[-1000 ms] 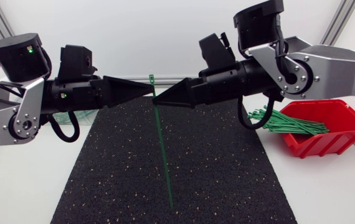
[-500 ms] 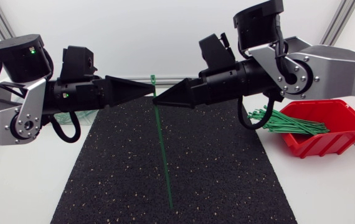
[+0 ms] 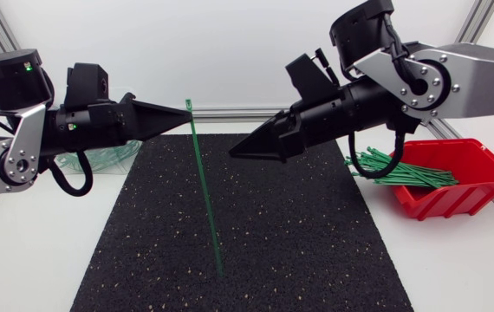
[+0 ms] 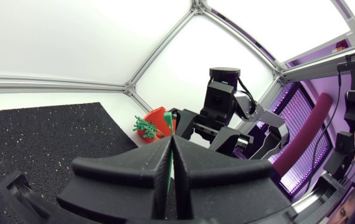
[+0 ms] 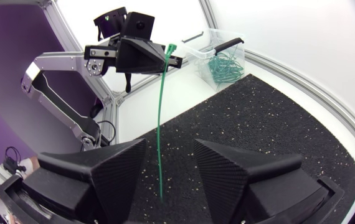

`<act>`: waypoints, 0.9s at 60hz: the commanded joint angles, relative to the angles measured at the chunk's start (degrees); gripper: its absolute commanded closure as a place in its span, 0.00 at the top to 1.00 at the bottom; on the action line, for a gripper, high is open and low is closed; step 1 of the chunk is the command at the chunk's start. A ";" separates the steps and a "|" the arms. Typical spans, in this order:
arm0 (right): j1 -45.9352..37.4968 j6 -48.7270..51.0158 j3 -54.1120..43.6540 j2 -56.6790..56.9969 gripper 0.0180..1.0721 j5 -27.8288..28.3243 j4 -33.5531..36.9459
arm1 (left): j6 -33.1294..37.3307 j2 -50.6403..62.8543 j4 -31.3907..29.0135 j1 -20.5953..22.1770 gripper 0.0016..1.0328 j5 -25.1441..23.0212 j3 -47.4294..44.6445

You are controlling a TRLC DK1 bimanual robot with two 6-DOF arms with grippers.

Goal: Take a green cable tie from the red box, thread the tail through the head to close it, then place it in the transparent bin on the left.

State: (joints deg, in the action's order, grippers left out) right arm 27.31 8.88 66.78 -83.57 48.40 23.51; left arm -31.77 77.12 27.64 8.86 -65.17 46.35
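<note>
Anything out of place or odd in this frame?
Nothing damaged or spilled. The green cable tie hangs straight and unthreaded from the left gripper; spare ties poke out over the rim of the red box.

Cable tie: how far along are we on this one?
Done: one tie is out of the red box. In hand: the left gripper is shut on it near its head, tail hanging straight, unlooped; the right gripper is open, clear of it. Left: thread the tail, then drop it in the bin.

Bright, even light floods the white table (image 3: 22,269); the black mat (image 3: 299,234) carries only faint shadows; the left gripper (image 4: 170,142) shows a soft sheen.
</note>
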 commanded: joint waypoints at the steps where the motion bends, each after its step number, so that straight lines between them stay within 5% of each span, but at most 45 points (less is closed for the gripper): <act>1: 0.55 6.94 2.12 0.78 0.70 -3.05 3.21 | 1.45 -0.66 -0.22 -0.86 0.03 -0.93 1.03; 13: 0.73 18.01 4.06 -0.89 0.71 -10.08 10.07 | 6.72 -0.13 -4.17 -1.30 0.03 -0.49 1.99; 24: 0.90 23.63 4.06 -2.65 0.76 -16.50 11.65 | 21.66 2.33 -21.22 0.10 0.03 1.89 6.39; 37: 0.73 32.69 2.56 -2.91 0.76 -18.43 11.65 | 26.06 7.08 -28.43 0.10 0.03 2.24 12.01; 49: 4.51 42.88 -1.48 -0.89 0.77 -27.48 7.87 | 27.90 11.56 -34.49 0.63 0.03 2.32 17.20; 54: 6.18 44.64 -3.15 0.07 0.84 -32.23 5.32 | 30.19 12.88 -38.18 1.24 0.03 2.32 19.22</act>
State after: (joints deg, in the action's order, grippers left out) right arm 31.86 49.74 66.30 -85.08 18.92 30.35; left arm -4.45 88.33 -8.32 9.15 -62.70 62.50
